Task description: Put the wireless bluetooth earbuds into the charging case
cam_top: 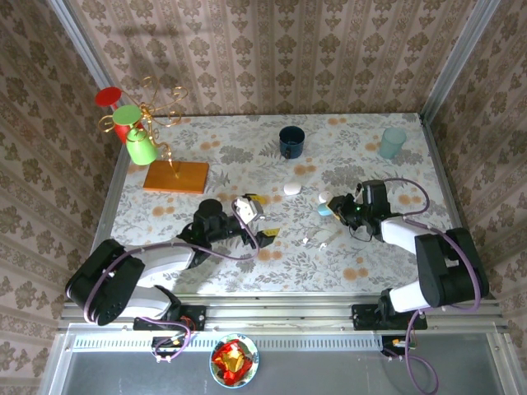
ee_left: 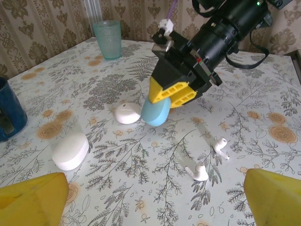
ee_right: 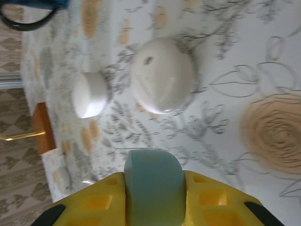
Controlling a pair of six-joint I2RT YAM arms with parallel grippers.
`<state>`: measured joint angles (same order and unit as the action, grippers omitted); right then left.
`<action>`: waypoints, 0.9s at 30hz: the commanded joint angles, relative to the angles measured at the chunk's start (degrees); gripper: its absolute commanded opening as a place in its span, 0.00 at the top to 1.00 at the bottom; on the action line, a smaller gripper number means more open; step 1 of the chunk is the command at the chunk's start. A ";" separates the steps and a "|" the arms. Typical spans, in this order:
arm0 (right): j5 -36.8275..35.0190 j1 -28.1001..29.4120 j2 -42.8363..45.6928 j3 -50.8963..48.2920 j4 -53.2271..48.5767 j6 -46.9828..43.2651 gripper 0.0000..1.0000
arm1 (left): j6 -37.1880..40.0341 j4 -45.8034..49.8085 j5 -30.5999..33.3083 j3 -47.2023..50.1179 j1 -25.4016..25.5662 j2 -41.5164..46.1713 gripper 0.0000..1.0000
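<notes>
Beneath damask wallpaper [cam_top: 272, 49], a floral-print table [cam_top: 247, 271].

- Two earbuds are seen, both white, glossy and short-stemmed, lying on their sides near each other but apart.
- The first earbud [ee_left: 220, 146] lies farther from the left wrist camera; the second earbud [ee_left: 197, 172] lies nearer, its stem pointing left in that view.
- A light blue case [ee_left: 155, 112], pebble-shaped and closed, is clamped in the right gripper [ee_left: 165, 96], well apart from both earbuds.
- A small white case [ee_left: 128, 113] rests just beside it.
- A larger white case [ee_left: 70, 150], closed, lies apart from the others.
</notes>
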<state>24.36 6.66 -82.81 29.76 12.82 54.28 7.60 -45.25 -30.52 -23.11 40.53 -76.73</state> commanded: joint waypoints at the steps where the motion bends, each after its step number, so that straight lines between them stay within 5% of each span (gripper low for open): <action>1: -2.12 -0.24 -2.18 -1.08 -0.72 -2.80 0.79 | 1.96 3.17 -1.40 -2.37 0.25 1.37 0.03; 7: -3.09 -0.33 -3.20 -2.27 -0.20 -2.93 0.76 | 2.34 5.61 -0.69 -3.60 -0.01 1.53 0.00; 18: -13.10 -0.39 9.35 -0.89 -13.82 -7.55 0.39 | -2.38 6.06 -0.81 -4.50 -3.30 1.67 0.02; 27: -17.84 0.93 16.78 4.08 -26.48 -18.35 0.36 | -5.22 7.36 3.39 -3.25 -6.55 3.88 0.03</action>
<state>10.41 6.79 -67.48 30.44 -6.81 41.82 5.54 -38.61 -29.32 -26.02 35.57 -75.24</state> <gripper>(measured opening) 0.644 0.972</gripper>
